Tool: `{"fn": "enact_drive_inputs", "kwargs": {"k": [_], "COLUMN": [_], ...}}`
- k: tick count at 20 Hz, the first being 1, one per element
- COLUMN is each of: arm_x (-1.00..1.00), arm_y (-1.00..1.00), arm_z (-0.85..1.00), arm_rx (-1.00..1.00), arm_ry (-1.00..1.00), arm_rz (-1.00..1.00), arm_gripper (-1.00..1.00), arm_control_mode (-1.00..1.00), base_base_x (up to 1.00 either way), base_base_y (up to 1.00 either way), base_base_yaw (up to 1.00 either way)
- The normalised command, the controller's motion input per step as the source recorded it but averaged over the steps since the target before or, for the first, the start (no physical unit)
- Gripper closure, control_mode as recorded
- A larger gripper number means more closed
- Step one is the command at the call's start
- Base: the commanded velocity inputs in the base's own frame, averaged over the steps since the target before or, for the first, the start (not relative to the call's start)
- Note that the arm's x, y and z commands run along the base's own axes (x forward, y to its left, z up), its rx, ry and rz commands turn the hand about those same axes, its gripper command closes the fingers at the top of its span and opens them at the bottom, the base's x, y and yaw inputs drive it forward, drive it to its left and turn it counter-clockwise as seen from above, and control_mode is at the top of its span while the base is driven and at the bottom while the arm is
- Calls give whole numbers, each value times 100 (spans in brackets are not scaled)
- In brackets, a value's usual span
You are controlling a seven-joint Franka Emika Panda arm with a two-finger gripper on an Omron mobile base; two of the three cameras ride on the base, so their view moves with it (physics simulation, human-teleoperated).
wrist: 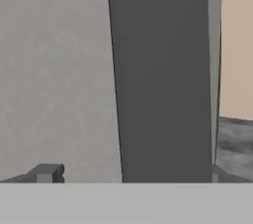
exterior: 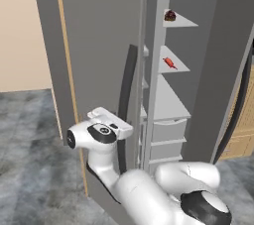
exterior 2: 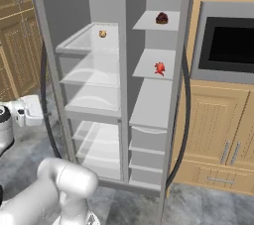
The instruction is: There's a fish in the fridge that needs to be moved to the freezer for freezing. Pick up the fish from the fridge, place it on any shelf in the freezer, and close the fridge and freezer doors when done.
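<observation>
The red-orange fish lies on the second opaque shelf of the freezer, the narrow right-hand section. The fridge beside it has clear glass shelves. Both doors stand open. My gripper is low at the wide fridge door, right by its dark bar handle. The fingertips sit far apart, open, with the handle bar between them and nothing held. The freezer door hangs open at the right.
A dark red-brown lump sits on the top freezer shelf. A tan ball rests on an upper glass fridge shelf. A built-in oven and wooden cabinets stand right of the unit.
</observation>
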Motion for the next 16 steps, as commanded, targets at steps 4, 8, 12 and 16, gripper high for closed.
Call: {"fn": "enact_drive_inputs", "kwargs": {"k": [4, 8, 12, 16], "arm_x": [52, 51, 58, 54], "arm_y": [-27, -3, -44, -83], "arm_z": [0, -1, 0, -6], "arm_rx": [0, 0, 2, 7], "arm_ry": [1, 0, -4, -9], "arm_rz": [-3, 2, 18, 34], "arm_gripper": [-100, -100, -100, -100], "arm_control_mode": [-100, -100, -100, -100], "base_base_x": [0, 0, 0, 0], "base_base_y": [0, 0, 0, 0], "base_base_yaw": [0, 0, 0, 0]}}
